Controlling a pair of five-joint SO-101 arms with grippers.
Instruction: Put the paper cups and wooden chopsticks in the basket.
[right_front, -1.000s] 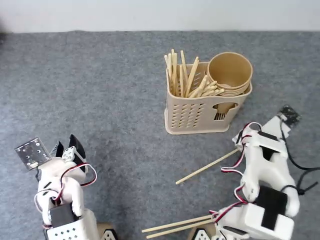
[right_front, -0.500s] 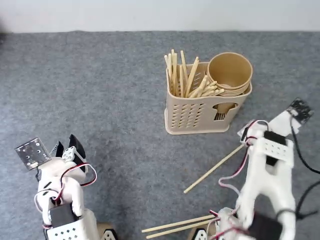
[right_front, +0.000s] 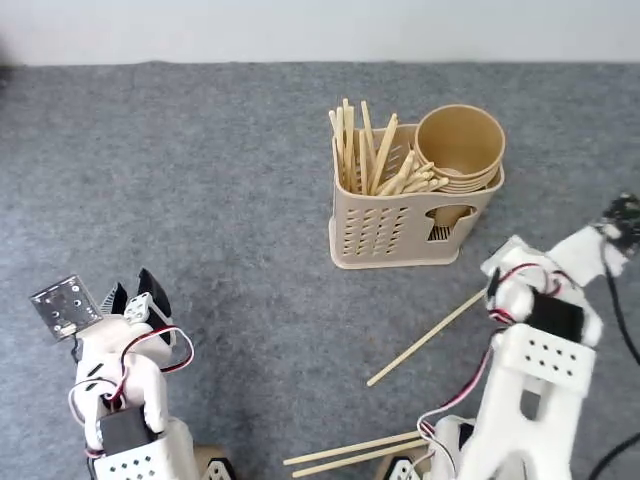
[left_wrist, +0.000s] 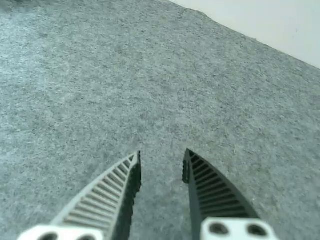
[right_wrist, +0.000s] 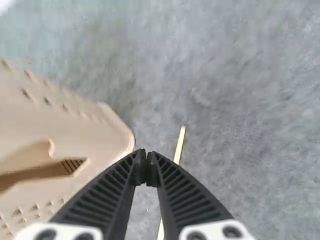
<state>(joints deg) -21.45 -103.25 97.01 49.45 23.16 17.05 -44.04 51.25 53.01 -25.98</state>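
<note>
A beige slotted basket (right_front: 385, 235) stands on the grey carpet, holding stacked paper cups (right_front: 460, 140) and several wooden chopsticks (right_front: 365, 150). One loose chopstick (right_front: 425, 338) lies slanted in front of the basket's right corner. My right gripper (right_front: 492, 287) hangs over its far end, shut with nothing between its fingers. In the right wrist view the right gripper (right_wrist: 145, 169) has its tips touching, the chopstick (right_wrist: 179, 142) runs on the carpet beside and under one finger, and the basket (right_wrist: 55, 135) is close by. My left gripper (left_wrist: 160, 162) is open over bare carpet at the front left (right_front: 140, 290).
Two more chopsticks (right_front: 350, 452) lie side by side at the front edge, between the arm bases. A pale wall (right_front: 320, 30) borders the carpet at the back. Open carpet spreads left of the basket.
The right arm has risen. The loose chopstick's near end shifted right and forward at first, then lay still. The left arm has not moved.
</note>
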